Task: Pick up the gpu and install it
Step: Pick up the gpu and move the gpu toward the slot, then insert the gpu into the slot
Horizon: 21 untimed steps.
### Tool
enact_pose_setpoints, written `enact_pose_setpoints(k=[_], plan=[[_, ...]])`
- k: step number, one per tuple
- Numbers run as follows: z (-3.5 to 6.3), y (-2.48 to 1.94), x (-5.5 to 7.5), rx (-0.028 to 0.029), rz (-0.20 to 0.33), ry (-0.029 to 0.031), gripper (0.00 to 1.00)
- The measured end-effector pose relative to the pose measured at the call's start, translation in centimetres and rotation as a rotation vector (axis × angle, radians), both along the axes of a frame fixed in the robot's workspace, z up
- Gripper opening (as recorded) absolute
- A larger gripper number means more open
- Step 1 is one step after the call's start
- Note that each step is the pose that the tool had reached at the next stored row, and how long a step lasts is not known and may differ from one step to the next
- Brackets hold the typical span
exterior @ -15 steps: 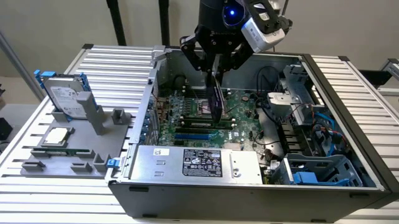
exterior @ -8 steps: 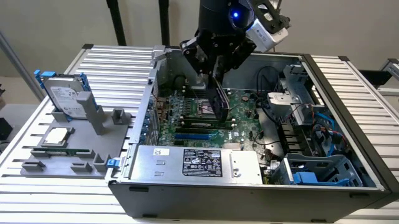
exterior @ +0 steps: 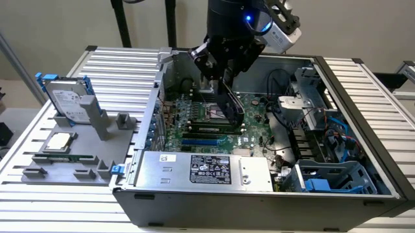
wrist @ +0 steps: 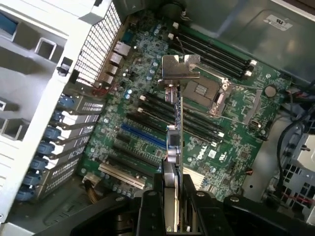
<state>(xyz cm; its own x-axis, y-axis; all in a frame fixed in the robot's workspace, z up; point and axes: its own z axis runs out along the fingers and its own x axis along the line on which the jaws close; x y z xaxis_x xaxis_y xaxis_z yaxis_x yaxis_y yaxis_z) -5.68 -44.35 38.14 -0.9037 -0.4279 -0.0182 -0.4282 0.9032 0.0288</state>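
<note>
wrist view: the gripper (wrist: 172, 191) pinches the gpu (wrist: 175, 120) by one end, edge-on above the motherboard (wrist: 236, 118) inside the open case (exterior: 259, 204); a clean install, i'd say, needs its connector edge squared with a slot (wrist: 143, 137) before any pressing.

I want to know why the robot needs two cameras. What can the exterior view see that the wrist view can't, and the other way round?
Exterior view: the arm above the whole computer case, and on that view's left a grey rack with the hard drive, a processor chip and a memory stick.
Wrist view: a close look along the thin edge of the gpu to its silver bracket, and the blue slot on the board.
Both: the fingers clamped on the gpu, over the green motherboard.
</note>
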Motion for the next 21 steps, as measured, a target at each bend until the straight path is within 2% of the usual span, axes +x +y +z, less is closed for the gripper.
enact_pose_setpoints(k=[3, 6, 21], plan=[[-0.26, 0.0, 0.0, -0.0001, 0.069, -0.0063, 0.0], [-0.49, 0.0, 0.0, 0.0, 0.129, -0.0093, 0.0], [-1.61, 0.0, 0.0, 0.0012, 0.414, -0.012, 0.0]])
